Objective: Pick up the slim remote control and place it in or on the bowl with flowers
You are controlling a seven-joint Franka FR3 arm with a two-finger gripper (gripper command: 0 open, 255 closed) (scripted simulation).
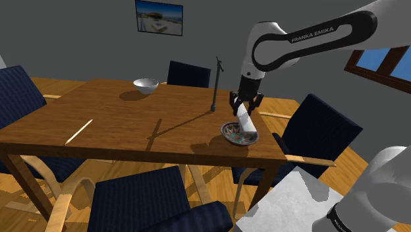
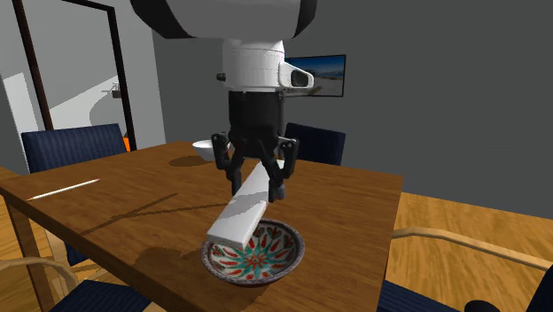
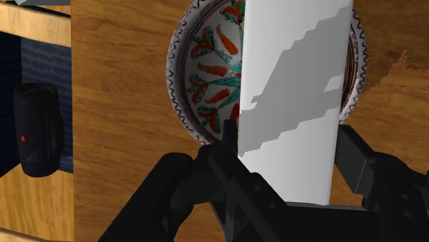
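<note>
1. Wooden table (image 1: 132,118): mid-frame in the shoulder view, carries the target.
2. Flowered bowl (image 2: 266,259): lower centre, right under me, ready for the drop.
3. White slim remote (image 2: 246,213): slants down over the bowl, not resting in it.
4. My gripper (image 2: 257,188): jaws clamp the remote's upper end.

White capitals reading FRANKA EMIKA run along the black band of the arm (image 1: 309,34), seen in the shoulder view. A dark collar (image 1: 344,221) at that view's lower right edge carries pale lettering too small to read. In the wrist view, a dark box (image 3: 34,130) beyond the tabletop (image 3: 124,103) edge bears a small red mark, unreadable.
</note>
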